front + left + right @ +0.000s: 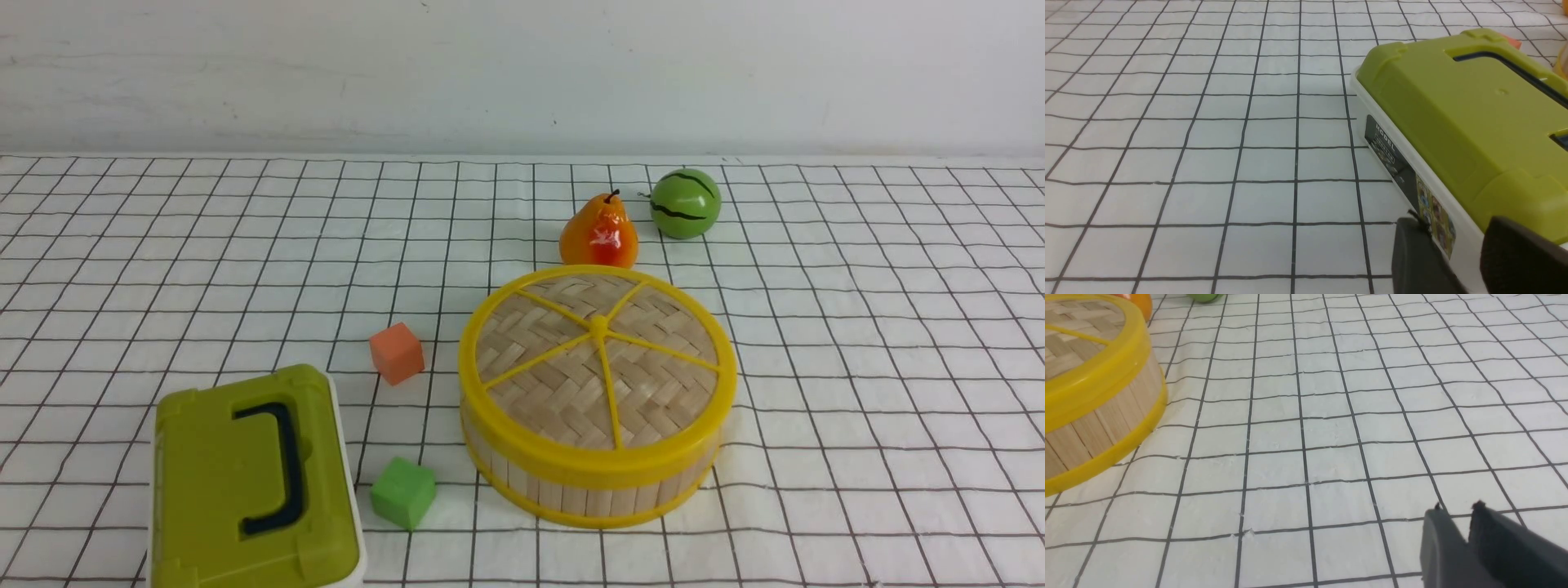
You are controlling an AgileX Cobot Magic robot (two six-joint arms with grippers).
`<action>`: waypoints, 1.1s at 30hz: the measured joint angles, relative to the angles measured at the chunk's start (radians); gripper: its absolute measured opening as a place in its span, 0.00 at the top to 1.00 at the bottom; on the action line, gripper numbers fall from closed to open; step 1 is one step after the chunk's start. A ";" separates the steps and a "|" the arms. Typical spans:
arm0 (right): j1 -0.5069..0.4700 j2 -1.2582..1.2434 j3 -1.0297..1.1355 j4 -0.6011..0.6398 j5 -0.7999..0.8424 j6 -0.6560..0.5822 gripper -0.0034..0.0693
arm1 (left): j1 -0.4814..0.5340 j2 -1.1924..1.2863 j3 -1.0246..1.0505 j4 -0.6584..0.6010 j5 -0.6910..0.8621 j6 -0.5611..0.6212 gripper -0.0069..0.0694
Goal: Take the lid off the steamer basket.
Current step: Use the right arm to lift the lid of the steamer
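Presently the lid (584, 367) sits on the steamer basket (600, 492), right of centre in the front view, both resting on the gridded cloth (882, 408). Basket interior hidden by the lid; only the near part of its slatted side shows beneath the rim. In the right wrist view both are cut by the frame edge, leaving part of the rim and side.

Left gripper (1453, 228): seen only in its own wrist view, fingers dark, cropped and soft in focus. They stand spread, with the side of the green box (216, 490) visible between them. Contact with the box cannot be told.

Right gripper (1457, 514): also only in its own wrist view, most of it out of frame. Fingers slightly parted, a narrow strip of cloth between the tips, nothing pinched.

Box: near edge cropped in the front view; dark handle (292, 482) on top. Its side label (1392, 153) reads "MODEL"; the smaller print is hard to make out.

Pear (600, 237): behind the basket, base hidden by the lid; contact unclear. Watermelon (686, 204) just beside it, farther back. Orange block (397, 353) and green block (404, 492) lie between box and basket.
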 joint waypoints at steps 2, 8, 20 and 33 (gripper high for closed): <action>0.000 0.000 0.000 0.000 0.000 0.000 0.80 | 0.000 0.000 0.000 0.000 0.000 0.000 0.60; 0.000 0.000 0.000 0.000 0.000 0.000 0.78 | 0.000 0.000 0.000 0.000 0.000 0.000 0.60; 0.000 0.000 0.000 0.135 0.000 0.000 0.76 | 0.000 0.000 0.000 0.000 0.000 0.000 0.60; 0.000 0.000 0.009 0.762 0.025 0.066 0.75 | 0.000 0.000 0.000 0.000 0.000 0.000 0.60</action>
